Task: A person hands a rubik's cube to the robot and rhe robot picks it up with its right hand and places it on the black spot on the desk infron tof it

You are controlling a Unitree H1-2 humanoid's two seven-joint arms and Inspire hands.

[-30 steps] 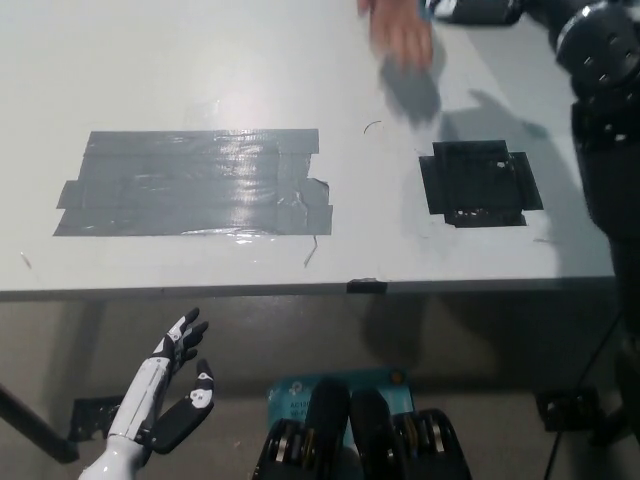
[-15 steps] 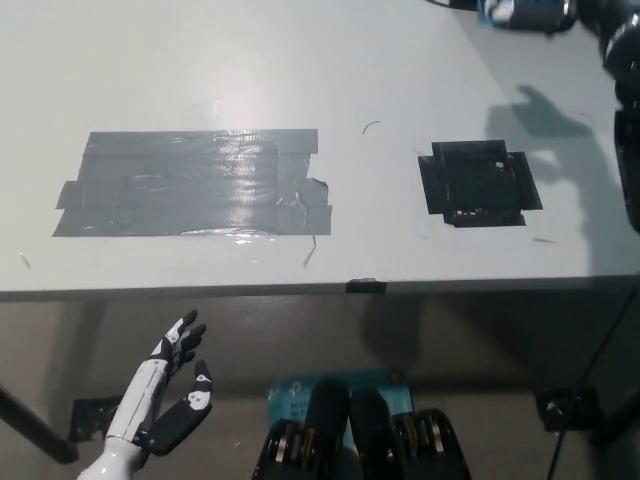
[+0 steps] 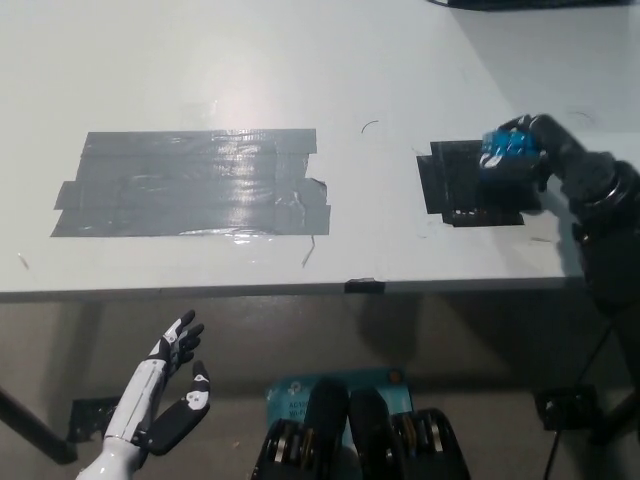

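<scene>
Blue-faced rubik's cube (image 3: 503, 148) sits clasped in my black right hand (image 3: 535, 150), over the right part of the black taped square spot (image 3: 465, 185) on the grey desk (image 3: 300, 70). My white left hand (image 3: 170, 390) rests low-left below the desk edge, fingers spread, empty.

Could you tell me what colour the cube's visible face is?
Blue, on the rubik's cube in the right hand; head view.

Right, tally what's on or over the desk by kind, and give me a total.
Grey tape patches: 1
Black spots: 1
Rubik's cubes: 1, held in the right hand above the black spot
Total: 3
The left hand rests open below the desk edge, uncounted.
</scene>
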